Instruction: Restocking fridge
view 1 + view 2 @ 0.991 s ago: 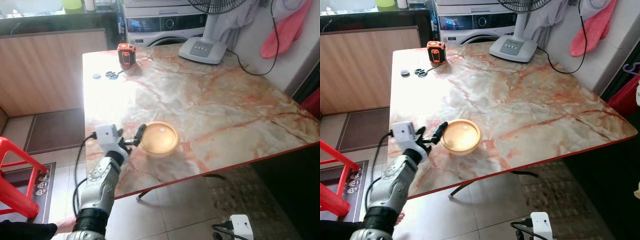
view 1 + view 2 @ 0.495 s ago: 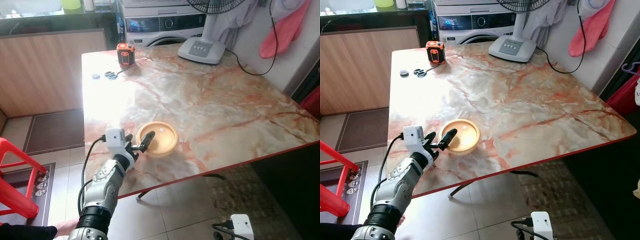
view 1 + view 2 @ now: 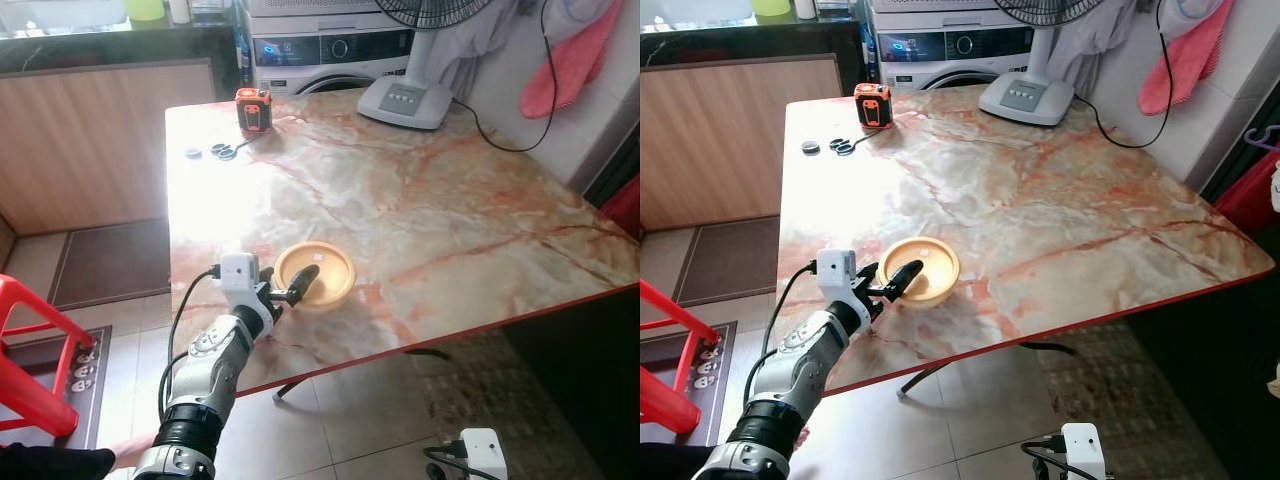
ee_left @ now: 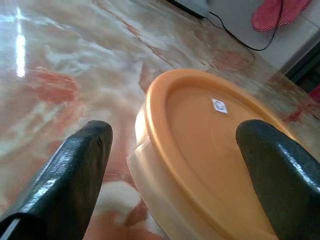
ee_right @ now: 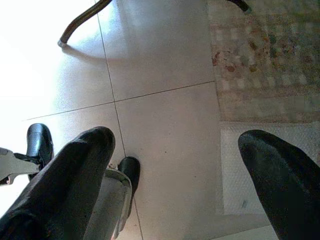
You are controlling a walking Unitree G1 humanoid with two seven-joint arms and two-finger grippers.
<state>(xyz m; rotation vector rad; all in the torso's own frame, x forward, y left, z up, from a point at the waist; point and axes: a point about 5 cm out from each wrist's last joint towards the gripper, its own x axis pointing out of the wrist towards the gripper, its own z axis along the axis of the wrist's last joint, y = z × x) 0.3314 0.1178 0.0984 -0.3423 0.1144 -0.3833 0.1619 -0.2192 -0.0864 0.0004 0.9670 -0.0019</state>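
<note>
I see the orange bowl (image 3: 316, 276) on the marble table (image 3: 420, 200), near the table's front edge, well apart from the fan base (image 3: 408, 101) at the far side. L gripper (image 4: 170, 165) is spread wide w/ one finger each side of the bowl's rim, not clamped. R gripper (image 5: 175, 165) hangs over floor tiles, fingers spread apart.

Bright daylight, harsh glare on the table (image 3: 215, 200), sharp frames
</note>
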